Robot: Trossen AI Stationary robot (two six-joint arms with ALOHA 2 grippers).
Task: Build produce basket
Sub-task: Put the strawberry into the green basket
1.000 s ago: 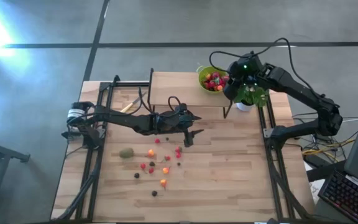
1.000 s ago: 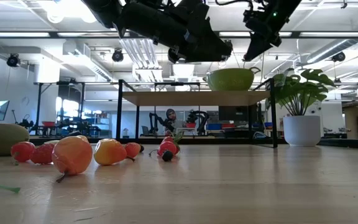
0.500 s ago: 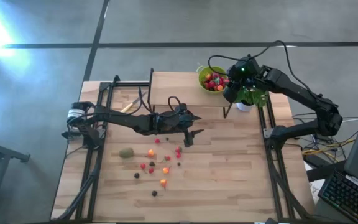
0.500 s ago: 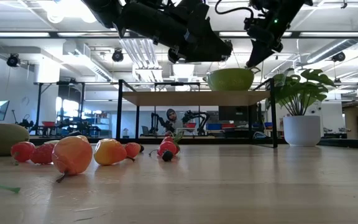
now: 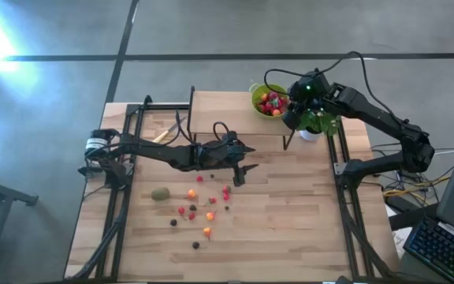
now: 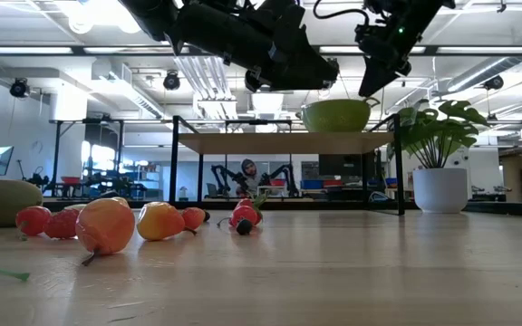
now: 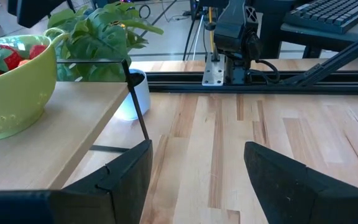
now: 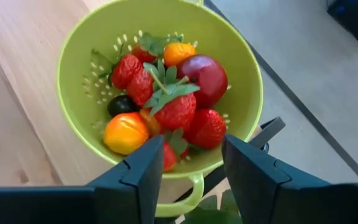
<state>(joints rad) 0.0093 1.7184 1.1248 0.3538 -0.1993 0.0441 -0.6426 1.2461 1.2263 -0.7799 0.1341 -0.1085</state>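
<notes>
The lime-green produce basket (image 5: 267, 100) stands on a raised wooden shelf (image 5: 219, 114) at the table's far side. It holds strawberries, a dark red fruit, an orange one and a dark berry (image 8: 166, 93). My right gripper (image 8: 192, 168) hovers open just above the basket's rim, with nothing between its fingers. More small produce (image 5: 199, 207) and a brownish-green kiwi (image 5: 160, 193) lie loose on the table's near left. My left gripper (image 7: 197, 180) hangs open over the middle of the table, above the loose fruit, touching nothing.
A leafy plant in a white pot (image 5: 314, 125) stands on the table right beside the basket, under my right arm. The shelf's black frame post (image 7: 135, 106) rises ahead of my left gripper. Bare wood stretches across the table's near right (image 5: 290, 221).
</notes>
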